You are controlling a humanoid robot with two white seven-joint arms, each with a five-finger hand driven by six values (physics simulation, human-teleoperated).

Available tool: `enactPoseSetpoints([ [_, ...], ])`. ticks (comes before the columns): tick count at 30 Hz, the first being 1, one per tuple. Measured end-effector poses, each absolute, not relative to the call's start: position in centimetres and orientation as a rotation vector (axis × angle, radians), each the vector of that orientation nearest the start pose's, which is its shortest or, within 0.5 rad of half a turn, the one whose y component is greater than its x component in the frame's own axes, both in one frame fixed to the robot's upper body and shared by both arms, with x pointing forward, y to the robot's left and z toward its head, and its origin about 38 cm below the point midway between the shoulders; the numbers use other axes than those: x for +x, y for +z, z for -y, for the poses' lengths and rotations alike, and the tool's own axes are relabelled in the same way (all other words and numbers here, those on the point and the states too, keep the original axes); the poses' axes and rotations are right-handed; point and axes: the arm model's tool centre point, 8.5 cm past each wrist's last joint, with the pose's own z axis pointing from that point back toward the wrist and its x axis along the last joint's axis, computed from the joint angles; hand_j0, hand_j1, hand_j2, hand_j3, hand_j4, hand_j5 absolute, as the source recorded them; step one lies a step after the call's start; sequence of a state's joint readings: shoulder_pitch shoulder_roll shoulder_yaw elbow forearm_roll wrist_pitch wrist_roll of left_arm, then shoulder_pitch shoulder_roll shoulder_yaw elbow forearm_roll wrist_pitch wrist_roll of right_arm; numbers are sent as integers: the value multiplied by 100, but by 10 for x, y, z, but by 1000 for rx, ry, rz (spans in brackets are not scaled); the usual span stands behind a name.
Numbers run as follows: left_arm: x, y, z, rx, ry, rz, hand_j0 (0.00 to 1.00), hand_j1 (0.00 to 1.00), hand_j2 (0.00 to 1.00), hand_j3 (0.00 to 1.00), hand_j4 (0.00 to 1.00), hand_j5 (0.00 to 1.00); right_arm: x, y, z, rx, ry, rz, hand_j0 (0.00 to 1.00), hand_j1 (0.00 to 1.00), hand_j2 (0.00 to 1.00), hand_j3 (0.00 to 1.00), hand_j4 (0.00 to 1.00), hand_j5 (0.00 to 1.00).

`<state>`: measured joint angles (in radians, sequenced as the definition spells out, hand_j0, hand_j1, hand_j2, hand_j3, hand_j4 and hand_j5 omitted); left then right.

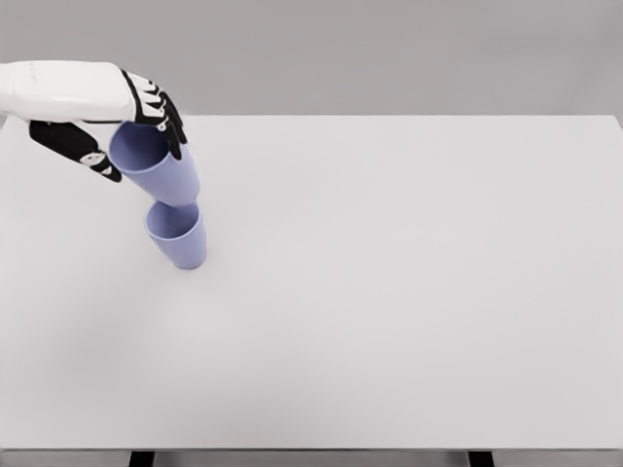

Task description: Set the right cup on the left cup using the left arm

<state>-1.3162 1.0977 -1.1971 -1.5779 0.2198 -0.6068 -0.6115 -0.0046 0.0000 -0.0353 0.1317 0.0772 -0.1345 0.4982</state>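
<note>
We hold the top cup (pixel 156 163) in our left hand (pixel 117 126). Our fingers (pixel 167 122) curl over its far rim and our thumb presses the near side, so the cup is pinched between them. It is light purple and leans a bit, with its open mouth up and toward the left and its bottom down and to the right. Right under it stands the bottom cup (pixel 177 235) on the white table (pixel 409 292), near the left side. The bottom of our cup looks like it is right at the mouth of the lower one, but we cannot tell if it is inside yet. We think the cup must go straight down and stand up straighter. Our right hand is not in the picture. We see no words or labels on either cup.
</note>
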Motion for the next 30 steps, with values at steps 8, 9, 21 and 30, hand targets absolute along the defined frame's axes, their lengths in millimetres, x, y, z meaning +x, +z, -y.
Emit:
enactPoseSetpoints([
  [8, 424, 359, -304, -290, 3048, -2077, 61, 61, 61, 61, 61, 61, -30, -251, 228, 421, 42, -5, 100, 100, 100, 100, 100, 100],
  [9, 424, 357, -304, -286, 3054, -2074, 61, 61, 61, 61, 61, 61, -30, -251, 228, 421, 42, -5, 100, 100, 100, 100, 100, 100],
  [21, 420, 350, -303, -254, 3085, -2054, 61, 61, 61, 61, 61, 61, -30, -251, 228, 421, 42, -5, 100, 100, 100, 100, 100, 100],
  [30, 421, 350, -302, -255, 3087, -2059, 61, 61, 61, 61, 61, 61, -30, -251, 228, 421, 42, -5, 100, 100, 100, 100, 100, 100],
])
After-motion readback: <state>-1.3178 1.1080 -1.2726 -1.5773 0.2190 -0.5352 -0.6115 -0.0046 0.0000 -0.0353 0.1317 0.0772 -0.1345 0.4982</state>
